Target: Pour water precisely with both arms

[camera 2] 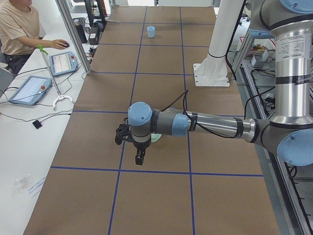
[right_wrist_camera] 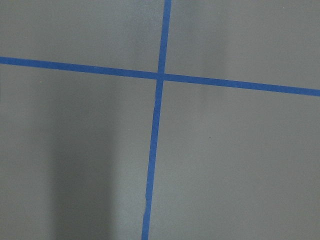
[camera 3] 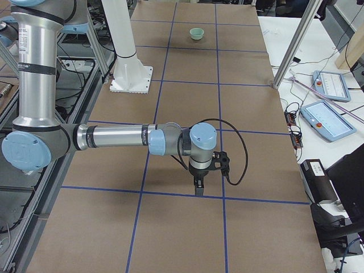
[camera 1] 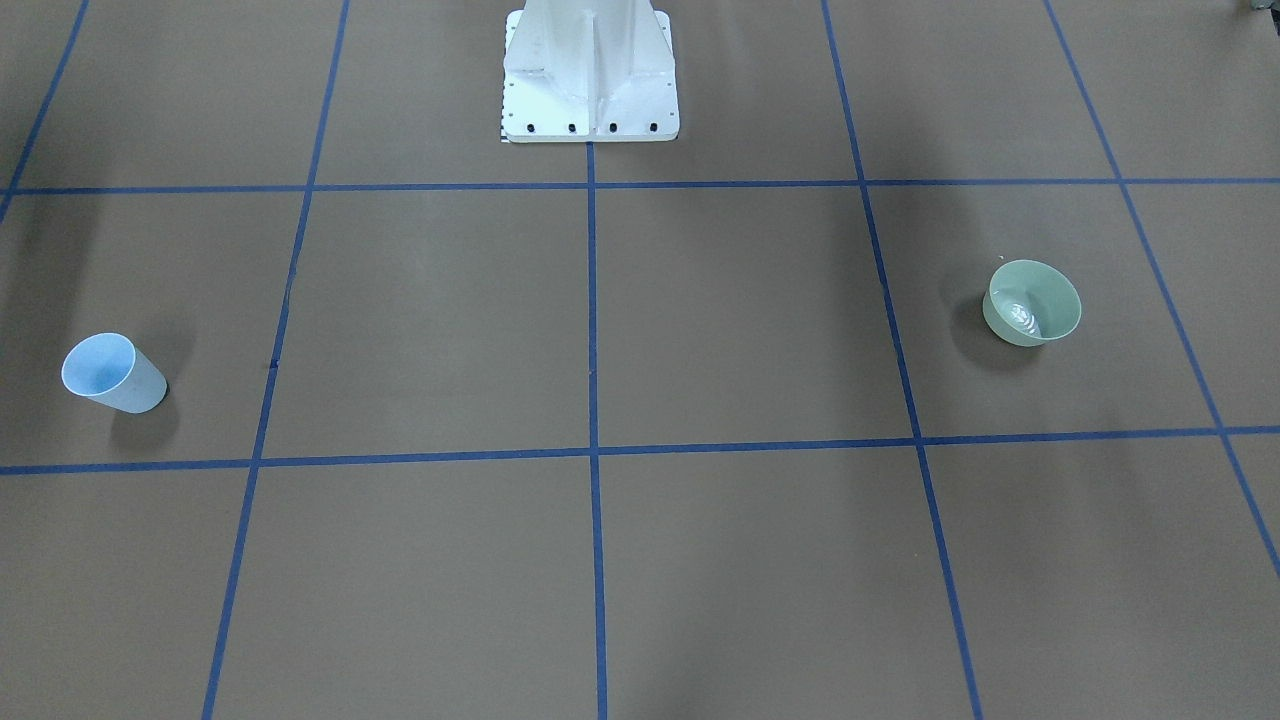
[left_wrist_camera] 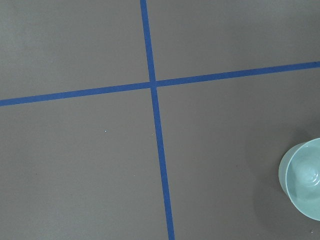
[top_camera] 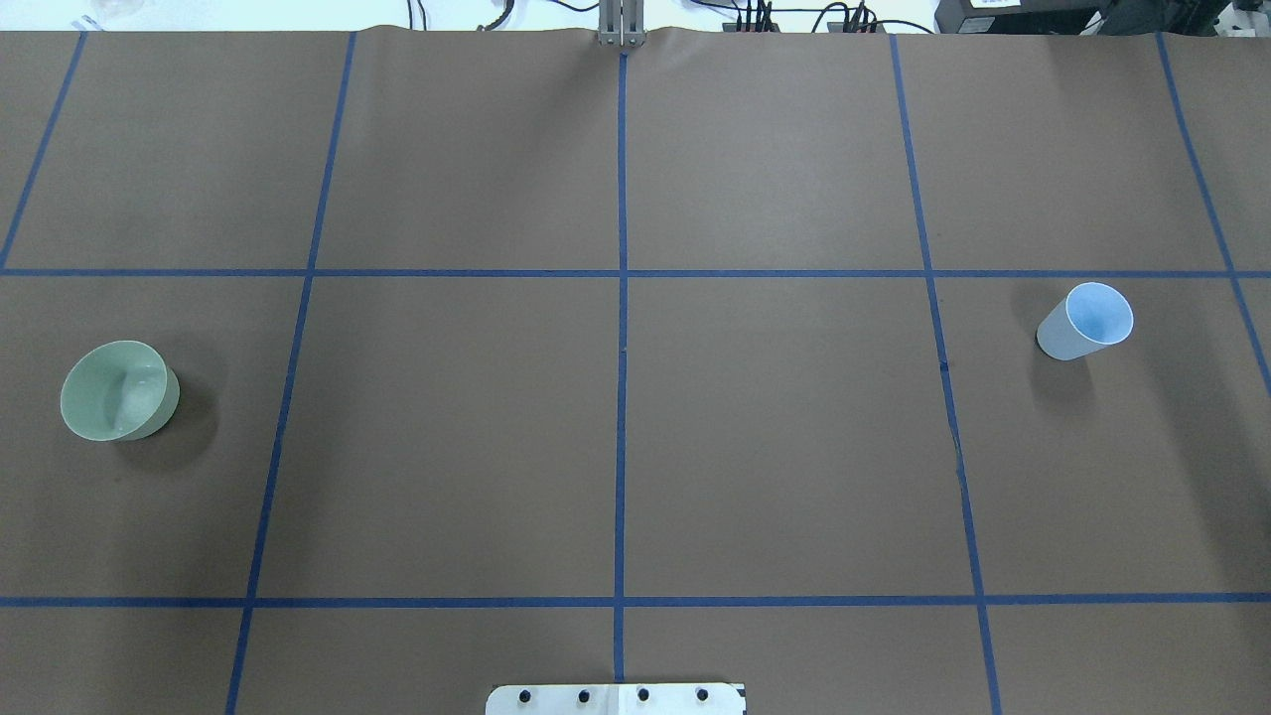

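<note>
Glinting water [camera 1: 1021, 317] in green bowl [camera 1: 1054, 287]

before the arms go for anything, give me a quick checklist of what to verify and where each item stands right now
1. The pale green round bowl stands upright: ok.
2. The water is in that bowl: ok, ripples show at its bottom.
3. The light blue plastic cup stands upright with nothing gripping it: ok.
4. The cup is empty: cannot tell; no glints show inside.
5. The left tool and right tool are open: cannot tell, since only the side views show them.
6. Both targets are framed in the wrist views: not ok. The left wrist view catches only part of the bowl at its edge, and the right wrist view shows no cup.
</note>
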Robot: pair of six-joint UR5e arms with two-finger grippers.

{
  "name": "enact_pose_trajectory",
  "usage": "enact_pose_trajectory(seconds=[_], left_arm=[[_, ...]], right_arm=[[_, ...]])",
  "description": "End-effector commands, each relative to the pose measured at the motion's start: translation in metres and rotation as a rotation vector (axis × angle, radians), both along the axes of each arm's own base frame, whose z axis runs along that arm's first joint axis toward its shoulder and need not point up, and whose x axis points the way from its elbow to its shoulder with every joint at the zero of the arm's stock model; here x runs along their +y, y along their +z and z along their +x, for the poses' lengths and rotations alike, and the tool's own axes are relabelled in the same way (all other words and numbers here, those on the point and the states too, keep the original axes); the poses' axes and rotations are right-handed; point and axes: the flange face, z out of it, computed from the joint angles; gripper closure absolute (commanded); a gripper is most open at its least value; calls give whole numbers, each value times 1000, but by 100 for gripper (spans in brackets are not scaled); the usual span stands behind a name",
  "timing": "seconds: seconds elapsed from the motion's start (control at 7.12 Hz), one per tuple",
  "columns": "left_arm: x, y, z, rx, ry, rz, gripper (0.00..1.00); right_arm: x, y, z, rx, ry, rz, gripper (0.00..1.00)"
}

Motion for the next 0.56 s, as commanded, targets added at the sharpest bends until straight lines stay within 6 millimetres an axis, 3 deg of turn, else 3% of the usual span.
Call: enact_pose_trajectory(seconds=[0.0, 0.42], left_arm=[[0, -2, 0, 0, 0, 4, 0], [1, -12, 0, 1, 0, 22, 0]], right_arm=[[0, 0, 0, 0, 2, -3, 0], [-6, -9, -2, -1, 0, 19, 0]])
